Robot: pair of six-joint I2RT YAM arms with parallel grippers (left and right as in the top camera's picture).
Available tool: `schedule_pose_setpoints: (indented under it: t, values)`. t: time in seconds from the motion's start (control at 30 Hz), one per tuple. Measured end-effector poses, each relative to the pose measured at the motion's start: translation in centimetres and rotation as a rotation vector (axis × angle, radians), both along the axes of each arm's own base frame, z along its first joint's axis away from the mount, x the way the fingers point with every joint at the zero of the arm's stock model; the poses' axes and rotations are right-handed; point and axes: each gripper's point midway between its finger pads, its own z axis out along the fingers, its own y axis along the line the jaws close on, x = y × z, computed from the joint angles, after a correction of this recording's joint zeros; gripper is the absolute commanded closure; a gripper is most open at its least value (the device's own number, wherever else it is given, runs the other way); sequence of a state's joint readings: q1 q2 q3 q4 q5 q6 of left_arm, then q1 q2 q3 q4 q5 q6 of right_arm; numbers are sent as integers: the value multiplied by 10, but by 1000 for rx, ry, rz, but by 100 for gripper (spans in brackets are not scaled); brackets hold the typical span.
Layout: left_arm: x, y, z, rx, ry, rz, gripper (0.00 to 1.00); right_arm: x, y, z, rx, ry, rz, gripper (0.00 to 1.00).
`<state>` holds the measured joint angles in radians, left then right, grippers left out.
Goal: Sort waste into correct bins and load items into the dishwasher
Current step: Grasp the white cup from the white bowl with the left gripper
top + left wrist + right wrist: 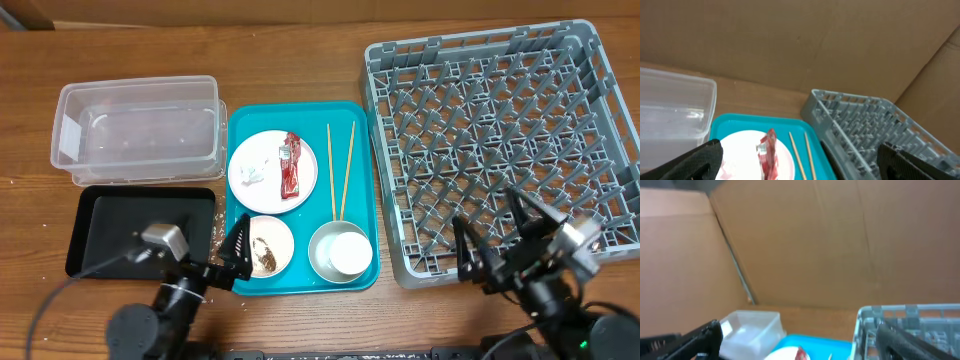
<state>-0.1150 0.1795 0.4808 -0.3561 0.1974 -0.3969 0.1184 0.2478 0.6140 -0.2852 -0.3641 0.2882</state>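
Jaws L+R spread, 2 bowls (282, 236) (318, 250), 2 chopsticks (331, 172) (346, 172), 1 plate (262, 150)

Tray (362, 190) of dishes (258, 160) sat in the middle, rack (500, 140) on its right, tub (70, 100) behind the shallow bin (110, 225) on its left.

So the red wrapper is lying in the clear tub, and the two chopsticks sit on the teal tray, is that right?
Not quite. The overhead view shows the wrapper lying on the plate, which sits on the teal tray, not in the tub. The two chopsticks do sit on the teal tray.
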Motion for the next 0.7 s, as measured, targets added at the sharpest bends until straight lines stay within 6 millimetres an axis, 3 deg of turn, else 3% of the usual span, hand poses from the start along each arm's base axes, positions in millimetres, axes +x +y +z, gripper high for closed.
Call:
schedule_pose_setpoints:
  t: [0.13, 0.37, 0.53, 0.7]
  values:
    - [9, -8, 30, 16, 127, -43, 0, 26, 4, 0, -22, 232, 6, 0]
    - [48, -43, 44, 6, 526, -223, 0, 79, 14, -32, -77, 691, 26, 0]
    - [61, -67, 20, -44, 717, -355, 0, 86, 22, -73, -84, 922, 74, 0]
    - [45, -108, -33, 35, 953, -498, 0, 90, 30, -93, -74, 1015, 119, 0]
